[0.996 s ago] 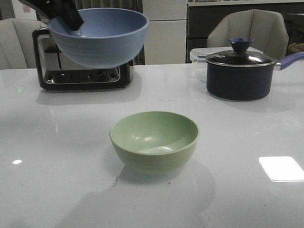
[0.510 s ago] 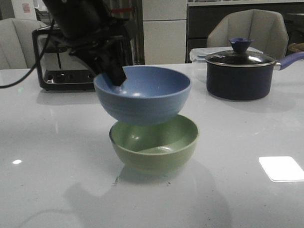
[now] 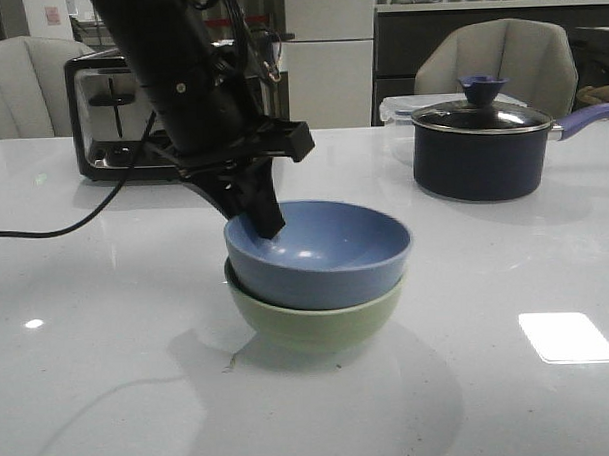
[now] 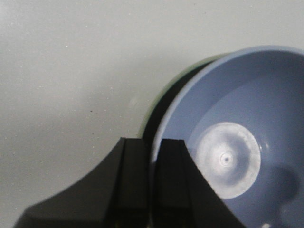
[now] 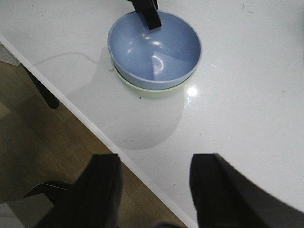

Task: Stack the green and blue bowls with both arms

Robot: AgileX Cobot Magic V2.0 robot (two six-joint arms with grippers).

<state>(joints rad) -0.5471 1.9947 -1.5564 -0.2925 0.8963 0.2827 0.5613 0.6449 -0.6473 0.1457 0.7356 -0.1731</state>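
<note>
Front view | left gripper (image 3: pixel 267 224) pinching blue bowl (image 3: pixel 320 253) | nested in green bowl (image 3: pixel 318 323)

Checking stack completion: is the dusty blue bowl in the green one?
In. The dusty blue bowl is nested in the pale green bowl; left gripper grips its rim.

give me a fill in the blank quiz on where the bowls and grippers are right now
1. The blue bowl sits inside the ____ bowl.
2. The left gripper is shut on the blue bowl's ____.
3. The right gripper is open and holds ____.
4. Behind the bowls on the right, the saucepan has its ____ on.

Missing words: green; rim; nothing; lid
</note>
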